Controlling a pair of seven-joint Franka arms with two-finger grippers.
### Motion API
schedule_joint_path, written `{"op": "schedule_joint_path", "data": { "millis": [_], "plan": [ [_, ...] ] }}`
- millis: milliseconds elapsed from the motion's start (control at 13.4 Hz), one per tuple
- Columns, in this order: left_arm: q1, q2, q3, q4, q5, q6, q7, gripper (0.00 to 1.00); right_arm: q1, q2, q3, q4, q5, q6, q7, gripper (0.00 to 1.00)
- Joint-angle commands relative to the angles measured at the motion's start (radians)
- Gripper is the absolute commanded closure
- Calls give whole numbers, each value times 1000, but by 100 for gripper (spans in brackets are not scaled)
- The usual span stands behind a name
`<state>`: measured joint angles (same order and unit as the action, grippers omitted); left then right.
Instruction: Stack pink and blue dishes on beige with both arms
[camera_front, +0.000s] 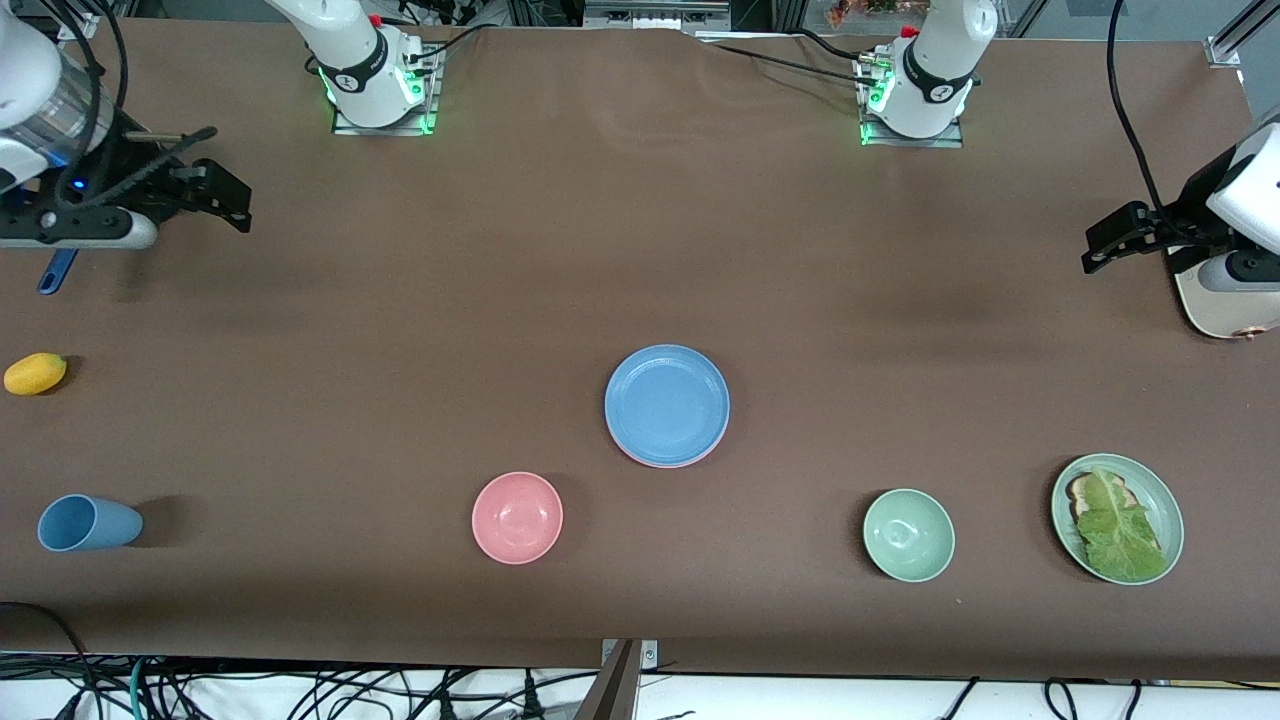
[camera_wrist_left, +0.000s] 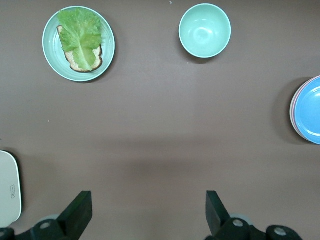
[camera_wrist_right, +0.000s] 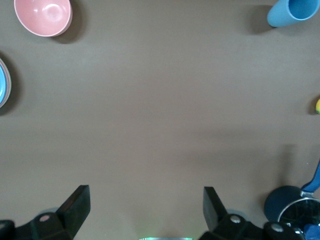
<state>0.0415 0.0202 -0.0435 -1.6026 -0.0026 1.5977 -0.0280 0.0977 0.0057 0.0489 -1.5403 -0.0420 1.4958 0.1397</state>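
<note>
Nearest my front camera, past the table's edge, I see a tangle of black cables (camera_front: 330, 695) on a pale floor. The table (camera_front: 640, 250) is covered in a plain matte brown sheet, faintly rippled near the arm bases.

The row nearest the camera, from the right arm's end: a blue cup (camera_front: 88, 523) lying on its side, a pink bowl (camera_front: 517, 517), a pale green bowl (camera_front: 908, 535), and a green plate (camera_front: 1160, 490) carrying a slice of bread under a lettuce leaf (camera_front: 1118, 525).

Farther from the camera, mid-table, I note the blue plate (camera_front: 667, 403) on top of a stack; a thin pink plate (camera_front: 668, 463) rim shows at its nearer edge. I cannot see the beige plate in any view, so I cannot tell whether it lies beneath them. A yellow fruit-like object (camera_front: 35, 373) sits at the right arm's end, about level with the stack.

Farther still, the right gripper (camera_front: 228, 200) hangs over bare cloth at the right arm's end, fingers spread wide and holding nothing; a blue handle (camera_front: 57, 271) pokes out below the arm. The left gripper (camera_front: 1110, 245) hangs at the left arm's end beside a cream toaster (camera_front: 1215, 310), likewise released and empty. The left arm waits; the right arm is moving.

Farthest from the camera, the two bases (camera_front: 380, 100) stand bolted on metal plates with green lights lit; metal framing runs along the table edge there.
</note>
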Motion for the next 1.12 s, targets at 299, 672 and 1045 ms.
{"op": "schedule_joint_path", "data": {
  "millis": [299, 672, 1045],
  "plan": [
    [0, 6, 2, 18, -17, -10, 25, 0, -4, 20, 2, 85, -59, 0, -9, 0],
    [0, 6, 2, 18, -17, -10, 25, 0, 2, 34, 9, 86, -52, 0, -16, 0],
    [-6, 7, 2, 15, -17, -10, 25, 0, 11, 68, 11, 86, -15, 50, -9, 0]
  ]
}}
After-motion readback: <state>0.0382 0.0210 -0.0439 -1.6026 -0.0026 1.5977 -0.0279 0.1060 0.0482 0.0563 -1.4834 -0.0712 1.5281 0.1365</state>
